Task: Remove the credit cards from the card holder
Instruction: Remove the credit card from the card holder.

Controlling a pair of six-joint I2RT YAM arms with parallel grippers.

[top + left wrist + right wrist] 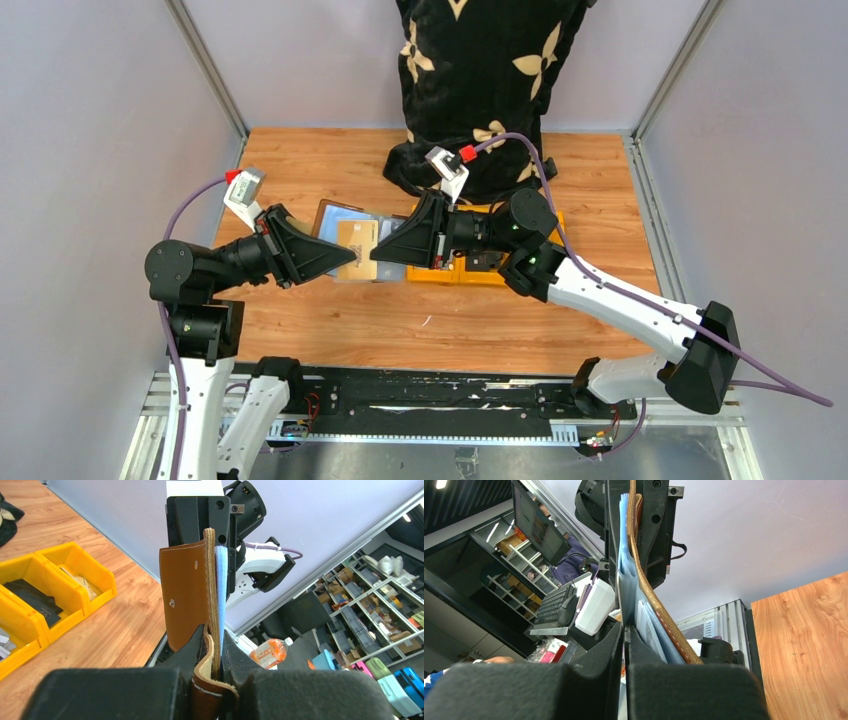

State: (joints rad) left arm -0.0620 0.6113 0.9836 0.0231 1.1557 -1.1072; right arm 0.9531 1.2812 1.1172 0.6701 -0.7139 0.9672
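Note:
The brown card holder (335, 215) hangs open in the air between both arms, above the wooden table. My left gripper (345, 262) is shut on its folded leather edge; in the left wrist view the brown flap (187, 600) and pale blue inner leaves (221, 590) rise from those jaws (215, 640). A tan credit card (357, 243) lies against the inner side. From the right, my right gripper (392, 252) pinches a thin flat edge (622, 580) at the holder's open side, apparently that card. Those jaws (624, 630) stand almost together.
Yellow plastic bins (490, 272) holding dark and pale items (75, 575) stand on the table under and behind the right wrist. A black cloth with tan flower shapes (480, 80) hangs at the back. Grey walls close in both sides.

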